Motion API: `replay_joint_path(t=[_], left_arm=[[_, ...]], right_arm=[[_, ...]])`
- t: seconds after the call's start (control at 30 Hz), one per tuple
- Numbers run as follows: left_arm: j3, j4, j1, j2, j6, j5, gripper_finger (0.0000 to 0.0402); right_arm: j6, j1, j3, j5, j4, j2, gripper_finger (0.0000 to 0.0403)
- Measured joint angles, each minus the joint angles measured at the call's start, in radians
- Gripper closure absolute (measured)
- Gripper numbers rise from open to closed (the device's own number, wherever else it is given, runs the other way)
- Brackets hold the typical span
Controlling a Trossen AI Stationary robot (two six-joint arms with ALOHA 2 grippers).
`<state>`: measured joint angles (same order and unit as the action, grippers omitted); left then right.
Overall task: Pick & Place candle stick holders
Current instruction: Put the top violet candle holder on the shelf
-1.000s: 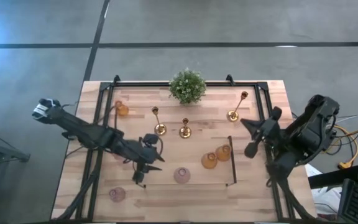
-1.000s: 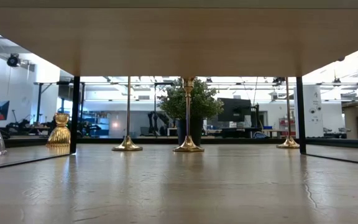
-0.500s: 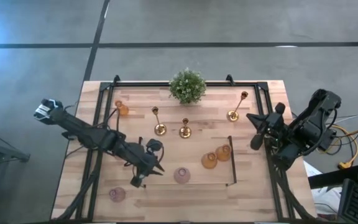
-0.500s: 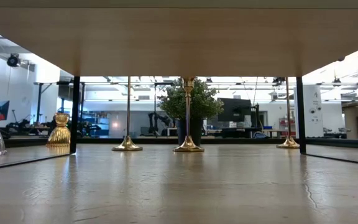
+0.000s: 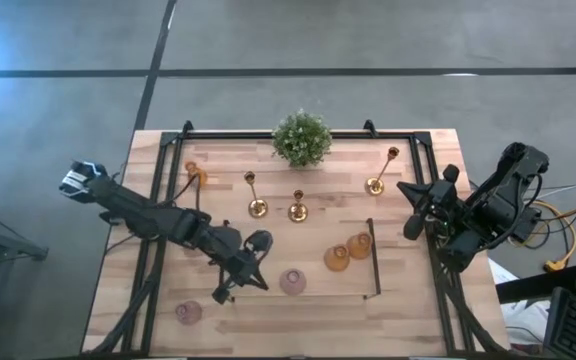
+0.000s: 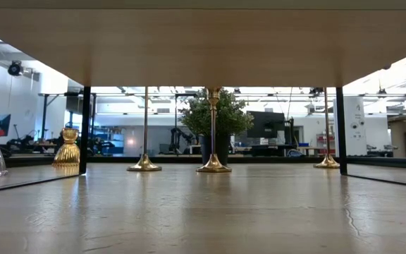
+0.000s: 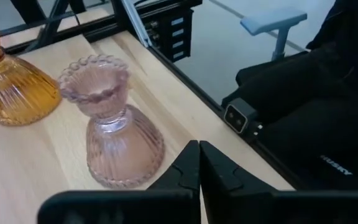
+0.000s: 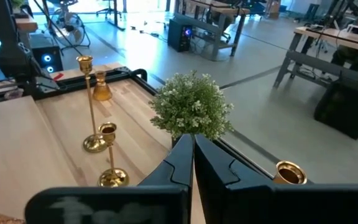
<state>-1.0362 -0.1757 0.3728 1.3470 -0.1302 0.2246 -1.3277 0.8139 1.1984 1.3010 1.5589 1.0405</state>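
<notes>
Nine holders are spread over the table (image 5: 418, 300) as far as we can count: three gold candlesticks (image 5: 297, 207) standing in the back half in front of the potted plant (image 5: 301, 137), and the little glass cups, with one amber cup (image 5: 197, 176) at the back left, two amber cups (image 5: 348, 251) right of centre, a pink cup (image 5: 292, 281) near the front middle and another pink cup (image 5: 188, 312) at the front left; the sixth we can't find.

The left hand (image 5: 240, 278) sits just beside that middle pink cup with its fingers pinched together on nothing; in the left wrist view the cup (image 7: 114, 134) stands upright next to the closed tips, not between them. So we'd say it's lining up on this cup with no grasp made. Next it'd need to spread the fingers and get them around the narrow neck.

The right hand (image 5: 415, 210) waits clenched and empty over the right side of the table, near the tallest candlestick.

Table is pale wood planks with a black metal frame on it. Beyond is grey concrete floor and an open workshop with desks and monitors.
</notes>
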Motion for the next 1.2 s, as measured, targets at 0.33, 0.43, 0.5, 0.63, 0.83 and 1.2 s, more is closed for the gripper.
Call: replay_joint_path(t=[0.33,0.43,0.5,0.63,0.83,1.2], left_arm=[[-0.058,0.009,-0.077,0.107,0.002,0.143,0.04],[-0.08,0.012,-0.085,0.135,-0.007,0.155,0.04],[-0.094,0.009,-0.094,0.155,-0.011,0.162,0.0401],[-0.119,0.002,-0.115,0.185,-0.023,0.183,0.0401],[-0.149,0.002,-0.148,0.214,-0.032,0.208,0.0401],[-0.175,0.003,-0.175,0.227,-0.053,0.212,0.0401]], right_arm=[[0.003,0.0,-0.002,-0.001,0.0,0.0,0.0395],[0.003,0.0,-0.002,-0.002,0.001,0.0,0.0395],[0.004,0.0,-0.002,-0.004,0.001,0.0,0.0395],[0.004,0.0,-0.002,-0.017,0.002,0.0,0.0395],[0.004,0.0,-0.006,-0.021,0.002,0.002,0.0395],[-0.001,0.0,-0.033,-0.022,0.001,0.002,0.0395]])
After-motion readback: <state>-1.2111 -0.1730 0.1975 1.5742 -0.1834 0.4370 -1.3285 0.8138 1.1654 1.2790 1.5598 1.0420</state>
